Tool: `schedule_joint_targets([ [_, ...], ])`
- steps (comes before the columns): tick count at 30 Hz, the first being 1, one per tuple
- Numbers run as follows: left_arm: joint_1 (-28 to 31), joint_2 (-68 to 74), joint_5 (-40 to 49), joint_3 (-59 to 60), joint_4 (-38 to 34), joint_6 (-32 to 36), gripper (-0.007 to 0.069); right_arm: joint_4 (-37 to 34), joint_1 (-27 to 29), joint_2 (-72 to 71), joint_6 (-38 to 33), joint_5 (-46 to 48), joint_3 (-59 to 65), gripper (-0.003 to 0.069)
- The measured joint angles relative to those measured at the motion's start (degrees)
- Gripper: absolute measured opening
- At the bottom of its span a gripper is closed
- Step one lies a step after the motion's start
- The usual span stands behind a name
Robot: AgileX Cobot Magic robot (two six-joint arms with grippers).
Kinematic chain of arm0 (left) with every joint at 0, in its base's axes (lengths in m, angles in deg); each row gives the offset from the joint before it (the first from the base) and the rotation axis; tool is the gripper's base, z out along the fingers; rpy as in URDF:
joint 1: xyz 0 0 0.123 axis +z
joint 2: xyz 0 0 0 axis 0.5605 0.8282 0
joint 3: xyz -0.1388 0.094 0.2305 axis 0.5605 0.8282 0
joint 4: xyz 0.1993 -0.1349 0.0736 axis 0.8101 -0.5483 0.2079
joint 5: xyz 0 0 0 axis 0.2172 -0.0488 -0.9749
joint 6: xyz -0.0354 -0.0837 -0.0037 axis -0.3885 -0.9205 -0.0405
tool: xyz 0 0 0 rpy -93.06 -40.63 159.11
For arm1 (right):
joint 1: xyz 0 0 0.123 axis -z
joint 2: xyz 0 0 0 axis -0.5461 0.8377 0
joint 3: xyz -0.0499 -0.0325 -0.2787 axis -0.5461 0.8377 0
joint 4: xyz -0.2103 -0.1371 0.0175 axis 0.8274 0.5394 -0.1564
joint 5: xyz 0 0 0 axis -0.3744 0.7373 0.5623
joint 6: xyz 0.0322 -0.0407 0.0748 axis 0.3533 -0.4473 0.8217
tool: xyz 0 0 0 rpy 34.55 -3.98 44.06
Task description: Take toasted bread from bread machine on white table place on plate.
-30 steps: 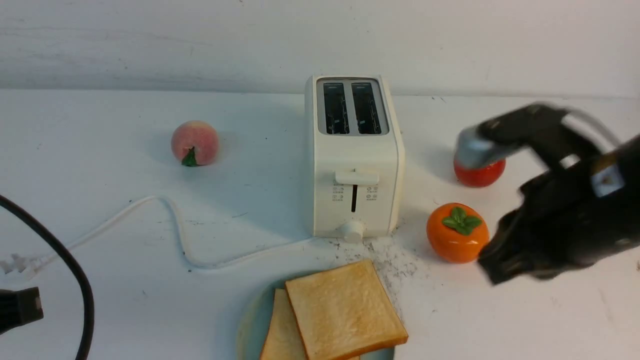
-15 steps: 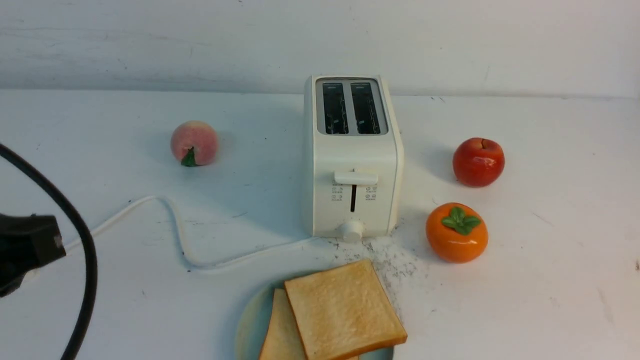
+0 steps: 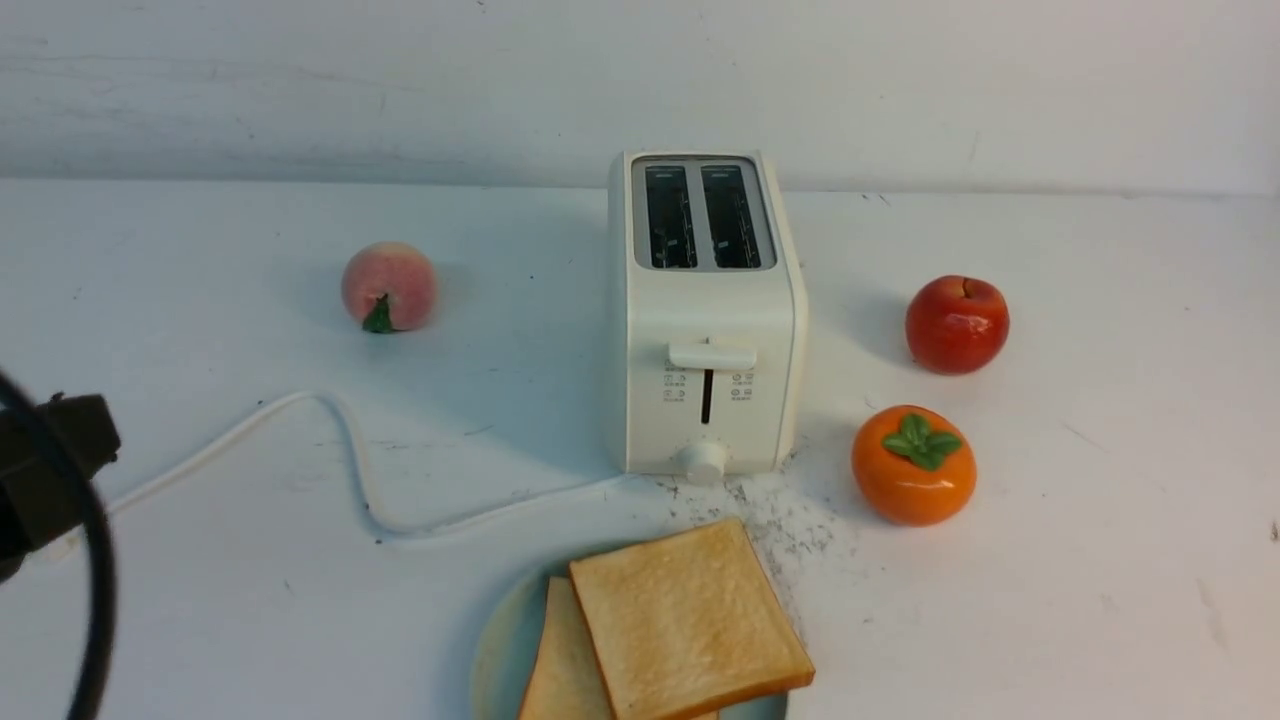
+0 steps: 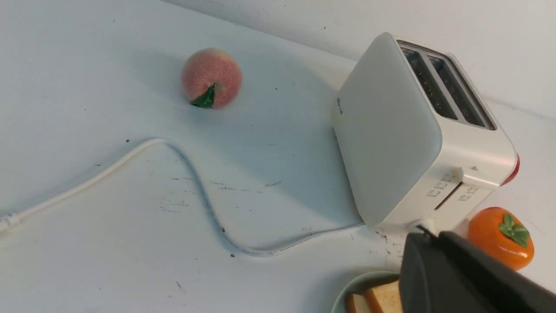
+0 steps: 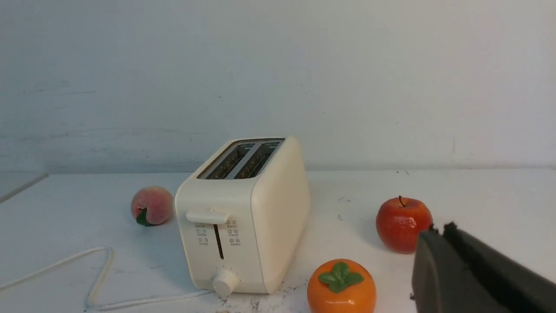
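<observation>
Clock directions are as in the front view, 12 o'clock pointing away from the robot. The toast [image 3: 695, 620] lies flat on the plate [image 3: 493, 650], at the near edge of the view. The upper slice is nearly square, with no distinct long axis; its side edges run from 11 to 5 o'clock. It overlaps the lower slice [image 3: 568, 660], whose exposed side edge points just past 12 o'clock. The near parts of the plate and both slices are cut off by the frame.

From the toast, the toaster [image 3: 710, 390] stands upright at 12 o'clock, apart from the plate. Its long axis runs from 12 to 6 o'clock; the lever [image 3: 713, 356] and knob [image 3: 704, 462] face 6 o'clock. The persimmon [image 3: 914, 465] sits at 2 o'clock, with the apple [image 3: 957, 325] beyond it, between 1 and 2. The peach [image 3: 390, 287] sits between 10 and 11.

The white cord [image 3: 363, 470] curves across the table [image 3: 1080, 580] from the toaster's base toward 9 o'clock. A black cable [image 3: 95, 560] arcs at the 9 o'clock edge.

The left gripper [image 4: 436, 234] has its fingers together. The right gripper [image 5: 441, 230], seen in its wrist view, likewise has its fingers together.
</observation>
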Motion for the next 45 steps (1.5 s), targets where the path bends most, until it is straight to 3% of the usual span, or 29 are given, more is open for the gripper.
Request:
schedule_joint_targets([
  [9, 0.0, -14.32, 1.09, 6.31, -0.46, -0.36, 0.0017, 0.05, 0.0, 0.0, 0.07, 0.15, 1.01, 0.001],
  [28, 0.0, -15.21, -1.06, 8.38, 1.46, 0.64, 0.0034, 0.05, 0.0, 0.0, 0.14, 0.18, 1.01, 0.0028],
  [33, 2.53, -18.86, -8.91, 14.89, -2.0, 6.08, 0.0038, 0.05, 0.0, 0.0, 0.14, 0.18, 1.01, 0.0034],
  [37, 9.58, -26.29, -16.62, 24.92, -12.93, 16.7, 0.0038, 0.05, 0.0, 0.0, 0.14, 0.18, 1.01, 0.0041],
  [42, 18.19, -32.22, -18.0, 34.07, -24.52, 28.73, 0.0039, 0.05, 0.0, 0.0, 0.14, 0.18, 1.01, 0.0043],
  [45, 20.11, -32.47, -15.06, 35.46, -25.35, 31.48, 0.0043, 0.05, 0.0, 0.0, 0.14, 0.14, 1.01, 0.0047],
])
